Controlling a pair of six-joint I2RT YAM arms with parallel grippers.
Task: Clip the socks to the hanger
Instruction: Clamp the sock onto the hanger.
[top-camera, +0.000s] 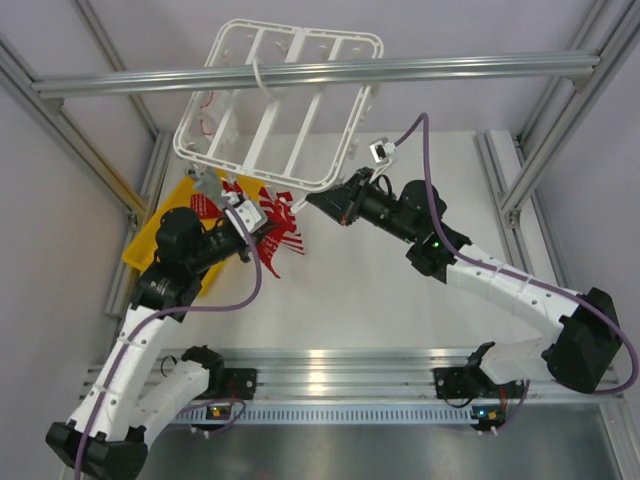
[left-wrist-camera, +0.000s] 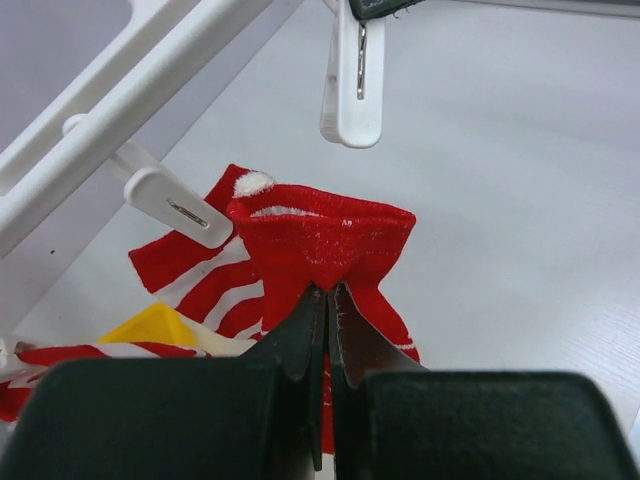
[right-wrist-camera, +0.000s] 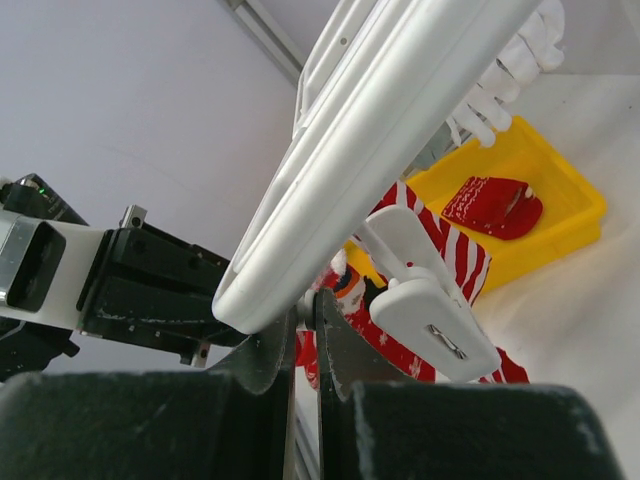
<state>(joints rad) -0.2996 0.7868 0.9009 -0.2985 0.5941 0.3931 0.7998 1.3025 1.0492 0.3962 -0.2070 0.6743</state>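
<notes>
The white hanger (top-camera: 280, 100) hangs tilted from the front beam. My left gripper (top-camera: 258, 222) (left-wrist-camera: 328, 290) is shut on the folded edge of a red sock (left-wrist-camera: 325, 235), held just below the hanger's near rim (left-wrist-camera: 120, 100). Two white clips dangle close by, one above the sock (left-wrist-camera: 350, 95) and one to its left (left-wrist-camera: 180, 208). A striped sock (left-wrist-camera: 205, 285) lies behind the held one. My right gripper (top-camera: 322, 203) (right-wrist-camera: 308, 305) is shut on a small white piece under the hanger's corner (right-wrist-camera: 330, 200), beside another clip (right-wrist-camera: 432, 322). A further red sock (right-wrist-camera: 492, 205) lies in the tray.
A yellow tray (top-camera: 148, 240) (right-wrist-camera: 570, 190) sits at the table's left edge under the hanger. Grey aluminium beams (top-camera: 320, 75) cross overhead and run down both sides. The right arm's purple cable (top-camera: 425, 160) loops beside the hanger.
</notes>
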